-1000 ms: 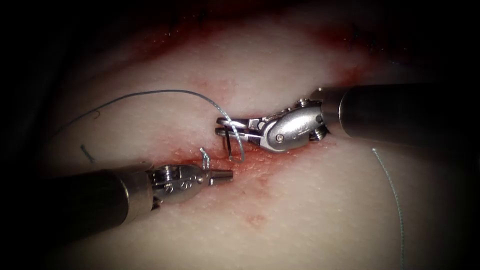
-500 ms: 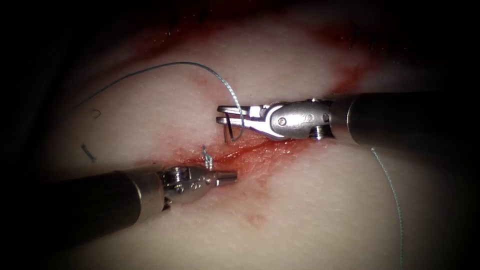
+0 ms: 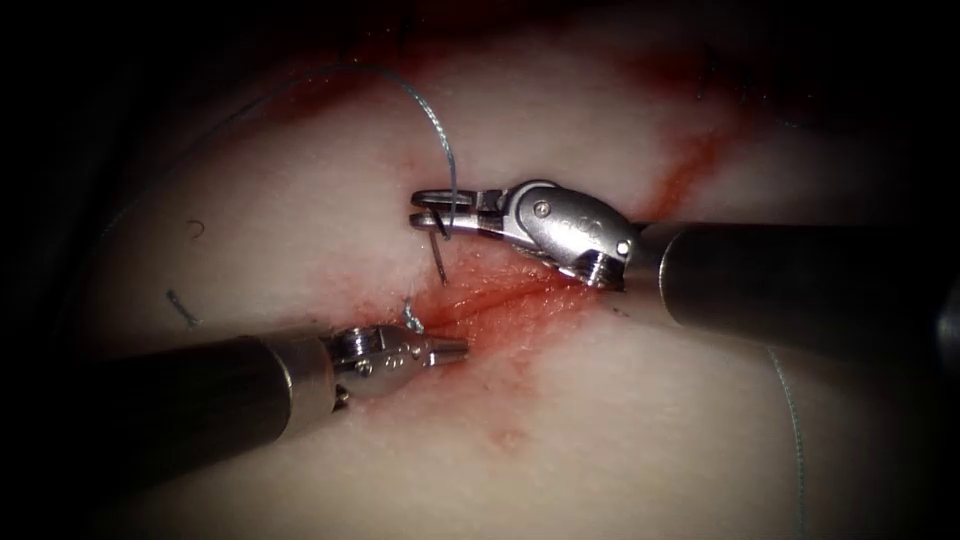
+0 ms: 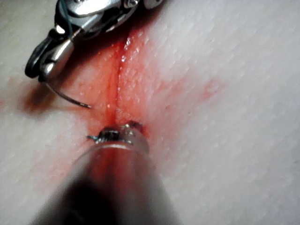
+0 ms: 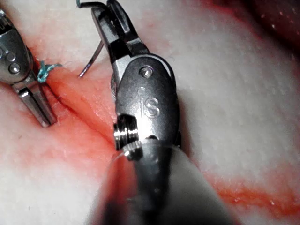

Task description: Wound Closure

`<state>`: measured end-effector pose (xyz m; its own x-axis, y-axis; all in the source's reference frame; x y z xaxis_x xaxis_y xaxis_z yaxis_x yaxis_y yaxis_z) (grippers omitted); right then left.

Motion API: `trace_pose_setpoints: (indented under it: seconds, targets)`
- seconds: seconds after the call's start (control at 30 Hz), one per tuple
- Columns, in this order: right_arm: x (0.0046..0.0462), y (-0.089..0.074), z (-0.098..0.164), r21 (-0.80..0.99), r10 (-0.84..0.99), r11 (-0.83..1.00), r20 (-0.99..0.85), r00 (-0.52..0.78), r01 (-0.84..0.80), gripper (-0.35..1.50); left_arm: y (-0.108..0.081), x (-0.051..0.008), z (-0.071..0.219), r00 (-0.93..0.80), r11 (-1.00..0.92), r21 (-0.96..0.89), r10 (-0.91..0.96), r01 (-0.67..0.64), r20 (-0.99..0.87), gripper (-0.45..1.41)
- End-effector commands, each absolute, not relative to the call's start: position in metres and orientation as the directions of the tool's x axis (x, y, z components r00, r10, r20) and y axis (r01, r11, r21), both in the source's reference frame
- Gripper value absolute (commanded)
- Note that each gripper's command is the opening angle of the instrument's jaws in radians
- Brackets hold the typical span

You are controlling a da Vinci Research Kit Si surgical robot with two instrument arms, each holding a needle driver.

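The right pincer (image 3: 428, 210), a silver wristed needle driver on a dark shaft, enters the endoscope view from 3 o'clock. Its jaws are closed on the thin curved steel needle (image 3: 440, 262), gripping it near the thread end. The needle hangs from the jaws toward 6 o'clock, and its point is clear of the pale pork-belly tissue (image 3: 620, 430), above the upper lip of the cut. The right wrist view shows the same grip (image 5: 107, 18), with the needle (image 5: 91, 61) free of the surface.

The fine blue-grey thread (image 3: 440, 130) runs from the right pincer toward 12 o'clock, then arcs away toward 9 o'clock over the tissue.

The left pincer (image 3: 455, 348), a second silver needle driver, enters from 8 o'clock. Its jaws are closed and hold nothing. The tip lies at the left end of the reddened cut (image 3: 520, 300), just below a short tied knot of thread (image 3: 410, 318) standing up from the tissue.

Red fluid (image 3: 690, 160) stains the tissue along the cut and toward 1 o'clock. A small cut end of thread (image 3: 180, 308) lies loose on the tissue at 9 o'clock, well apart from both pincers.
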<state>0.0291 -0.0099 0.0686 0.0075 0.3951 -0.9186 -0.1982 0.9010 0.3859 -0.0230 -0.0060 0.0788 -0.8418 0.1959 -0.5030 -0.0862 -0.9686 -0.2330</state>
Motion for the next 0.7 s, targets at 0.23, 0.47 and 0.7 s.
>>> trace_pose_setpoints:
  seconds: [0.23,0.47,0.7]
  targets:
    - [0.0299,-0.0101,0.0699,0.485,0.503,0.854,-0.862,0.062,-0.188,-0.35,-0.0063,-0.0232,0.0793,-0.842,-0.969,-0.236,0.192,-0.079,-0.504,-0.16]
    - [0.0292,-0.0121,0.0709,0.647,0.665,0.746,-0.735,0.133,-0.159,-0.35,-0.0055,-0.0213,0.0780,-0.843,-0.967,-0.240,0.197,-0.084,-0.500,-0.06]
    - [0.0296,-0.0138,0.0704,0.847,0.840,0.529,-0.515,0.171,-0.046,-0.35,-0.0052,-0.0200,0.0775,-0.843,-0.966,-0.241,0.202,-0.089,-0.498,-0.05]
